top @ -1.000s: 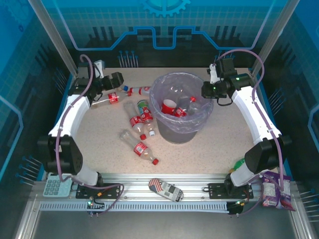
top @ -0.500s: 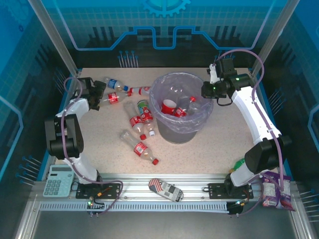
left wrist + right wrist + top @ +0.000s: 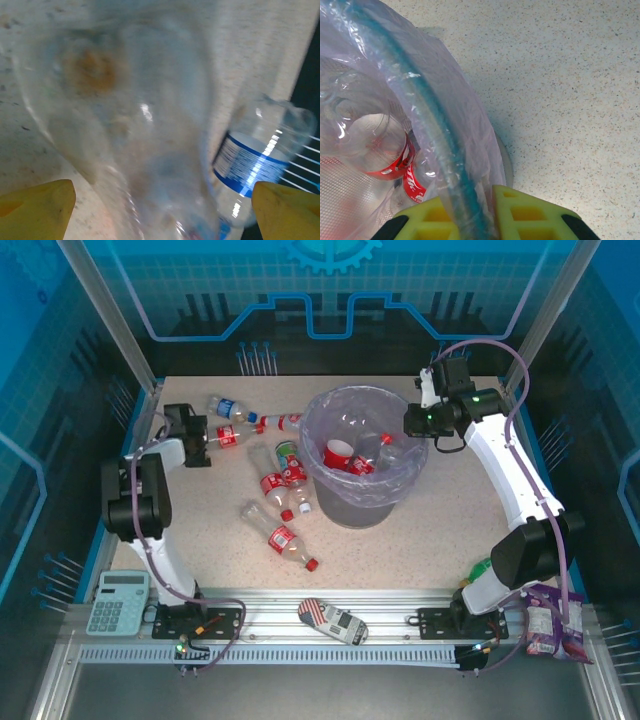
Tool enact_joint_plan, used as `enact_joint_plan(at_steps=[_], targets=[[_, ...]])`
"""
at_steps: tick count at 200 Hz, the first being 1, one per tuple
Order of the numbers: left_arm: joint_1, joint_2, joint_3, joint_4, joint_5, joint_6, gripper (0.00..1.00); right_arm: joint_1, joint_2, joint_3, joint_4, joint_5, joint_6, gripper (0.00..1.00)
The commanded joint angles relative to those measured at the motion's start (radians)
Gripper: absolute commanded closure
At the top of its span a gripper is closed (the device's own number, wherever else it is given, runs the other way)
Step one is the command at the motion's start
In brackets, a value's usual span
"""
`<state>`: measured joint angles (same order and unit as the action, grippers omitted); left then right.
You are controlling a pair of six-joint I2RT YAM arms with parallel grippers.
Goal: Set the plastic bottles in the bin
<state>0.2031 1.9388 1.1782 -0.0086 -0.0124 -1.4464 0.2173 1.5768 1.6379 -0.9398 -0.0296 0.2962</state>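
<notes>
Left hand (image 3: 160,215): spread wide, its yellow fingertips (image 3: 35,207) at the two lower corners of the wrist view. A clear bottle (image 3: 145,125) lies between them, unclamped and so near the lens that it blurs (label and cap cannot be made out).
Blue-label bottle (image 3: 250,165): just right of the blurred one, its lower end cut off by the right fingertip.
Right hand (image 3: 472,222): closed onto the rim of the bin, with the bag-covered edge running between the two fingers, which sit tight against it on either side.
Bin (image 3: 352,510): far, right of centre on the desk (image 3: 440,530). It holds red-labelled bottles, seen plainly through the open top, one with its red cap showing.
Plastic bottles (image 3: 282,483): a loose cluster on the desk left of the bin, one with a green label (image 3: 288,453). Nearest lies one with a red cap (image 3: 312,564), and two more are at the far left beside the left hand.
</notes>
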Motion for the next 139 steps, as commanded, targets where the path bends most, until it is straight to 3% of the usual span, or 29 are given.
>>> enact_joint_plan(at_steps=[1,79,139], targets=[[0.008,0.060,0.038,0.009,0.012,-0.070,0.10,0.029,0.008,-0.015,-0.007,-0.032,0.003,0.83],[0.022,0.071,-0.017,0.038,-0.002,-0.090,0.36,0.029,0.024,0.002,-0.015,-0.026,0.004,0.83],[0.033,-0.016,-0.056,0.069,0.002,-0.043,0.43,0.031,0.014,-0.003,-0.013,-0.026,0.008,0.83]])
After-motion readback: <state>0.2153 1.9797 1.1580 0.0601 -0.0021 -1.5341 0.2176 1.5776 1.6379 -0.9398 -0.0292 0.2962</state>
